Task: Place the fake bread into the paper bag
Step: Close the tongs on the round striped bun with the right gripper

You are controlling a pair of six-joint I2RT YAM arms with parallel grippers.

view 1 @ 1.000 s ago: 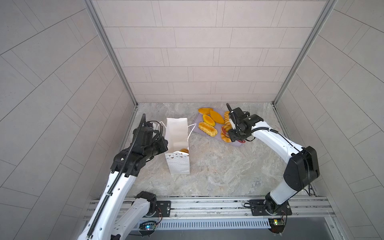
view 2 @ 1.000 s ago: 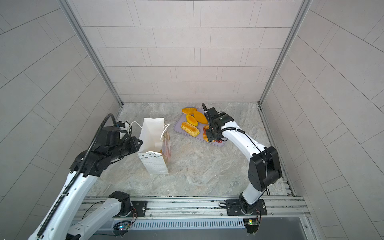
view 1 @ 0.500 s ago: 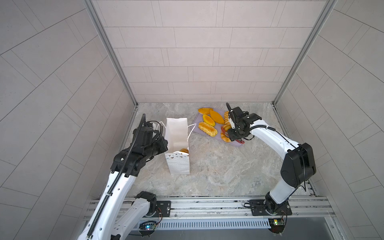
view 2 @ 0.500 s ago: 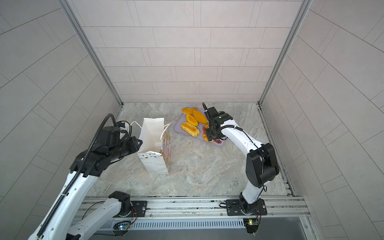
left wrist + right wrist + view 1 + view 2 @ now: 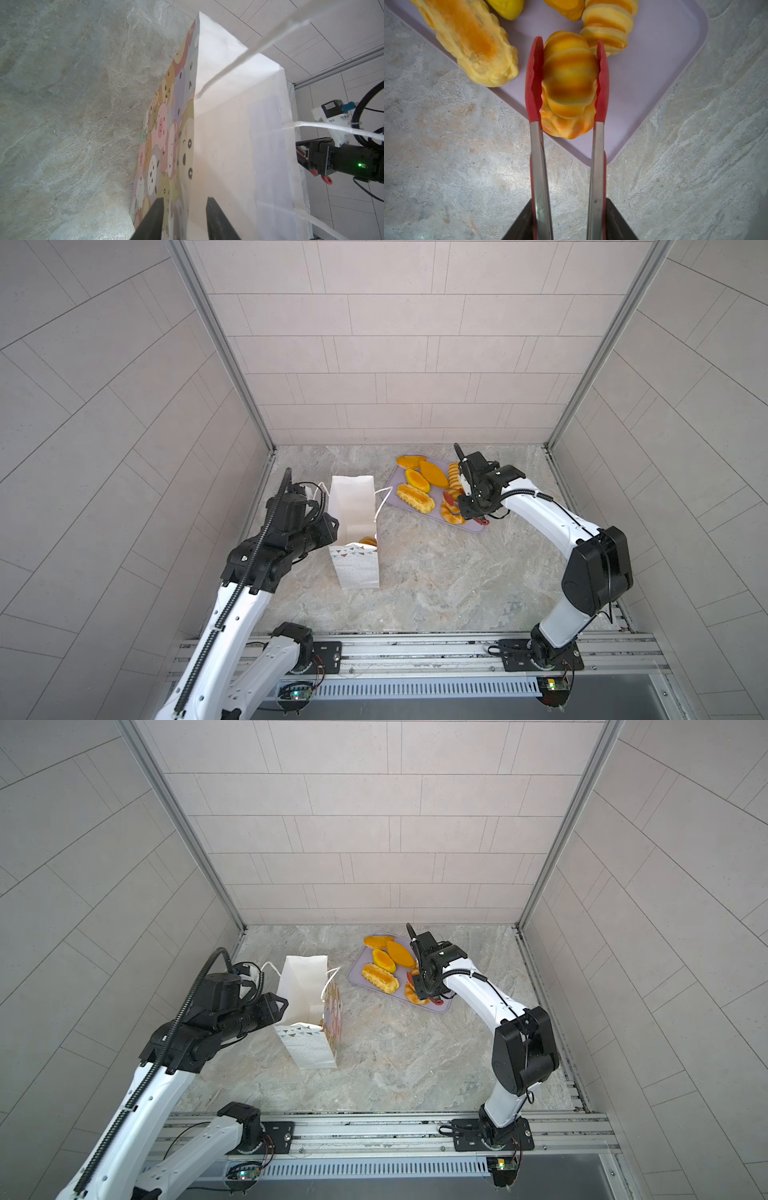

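Striped roll (image 5: pixel 569 74) lies between tongs (image 5: pixel 537 145); right pincer (image 5: pixel 570 220) grips them.

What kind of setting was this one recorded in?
Probably a lab robot cell: panelled walls enclosing a marble-look tabletop, two arms bolted to a metal rail, toy bread on a lilac tray near a paper bag.

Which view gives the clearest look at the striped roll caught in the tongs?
The right wrist view: the striped roll fills the centre, pinched between the red tips of the tongs. In both top views the right gripper hides most of it. The left wrist view, facing the paper bag, misses the roll.
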